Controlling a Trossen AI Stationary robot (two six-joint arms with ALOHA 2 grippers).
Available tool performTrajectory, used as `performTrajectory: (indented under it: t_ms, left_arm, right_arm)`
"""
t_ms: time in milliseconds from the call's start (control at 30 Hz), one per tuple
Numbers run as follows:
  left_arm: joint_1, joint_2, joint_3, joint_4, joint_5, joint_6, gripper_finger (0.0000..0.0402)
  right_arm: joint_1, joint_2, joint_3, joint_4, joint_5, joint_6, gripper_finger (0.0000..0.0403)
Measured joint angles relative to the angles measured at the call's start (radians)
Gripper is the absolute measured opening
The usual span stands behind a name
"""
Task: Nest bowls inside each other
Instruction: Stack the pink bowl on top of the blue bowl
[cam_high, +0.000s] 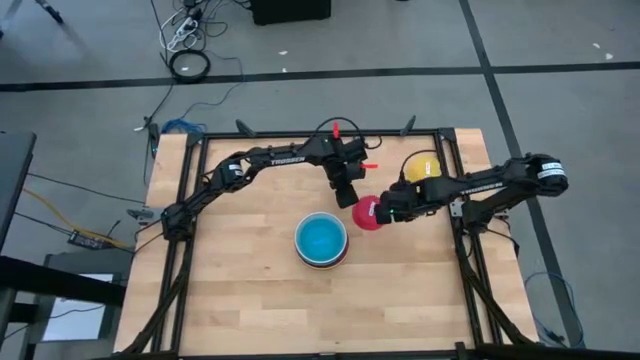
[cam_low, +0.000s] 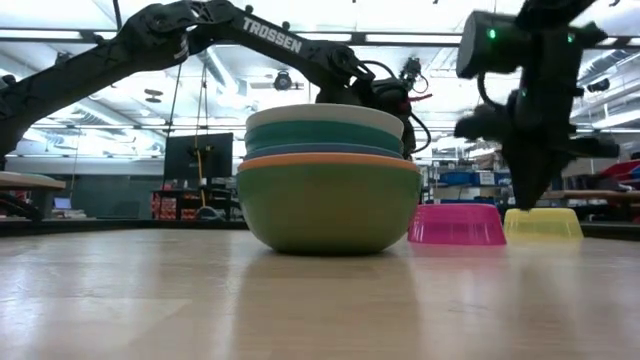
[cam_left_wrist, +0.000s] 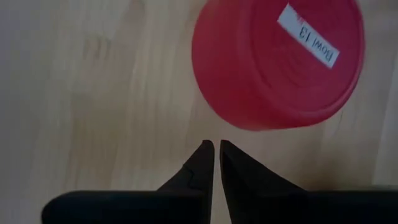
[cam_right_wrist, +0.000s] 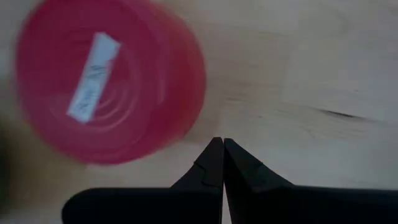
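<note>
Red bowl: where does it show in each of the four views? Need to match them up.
High view: red bowl right of centre, between the two grippers, right of the nested stack.
Low view: upside down, right of the stack, left of the yellow bowl.
Left wrist view: upside down, labelled base showing.
Right wrist view: same.
Shared landmark: its white label.

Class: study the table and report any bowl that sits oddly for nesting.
The round red plastic bowl lies upside down, labelled base up, beside the nested stack. The yellow plastic bowl is also inverted.
</note>
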Motion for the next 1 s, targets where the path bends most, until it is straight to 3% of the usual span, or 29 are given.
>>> performTrajectory:
  t_ms: [233,600,1000]
  left_arm:
    - [0.0,0.0,-0.011,0.077,0.007,0.01,0.0037]
    - [-0.002,0.046,-0.012,0.047,0.074,-0.009,0.0037]
    - [-0.009,0.068,-0.011,-0.061,0.149,-0.013,0.0037]
  right_arm:
    - [-0.041,0.004,-0.089,0.175,0.058,0.012,0.0]
    - [-0.09,0.087,-0.125,0.393,0.015,-0.07,0.0]
    - [-0.085,0.104,-0.125,0.394,-0.053,-0.05,0.0]
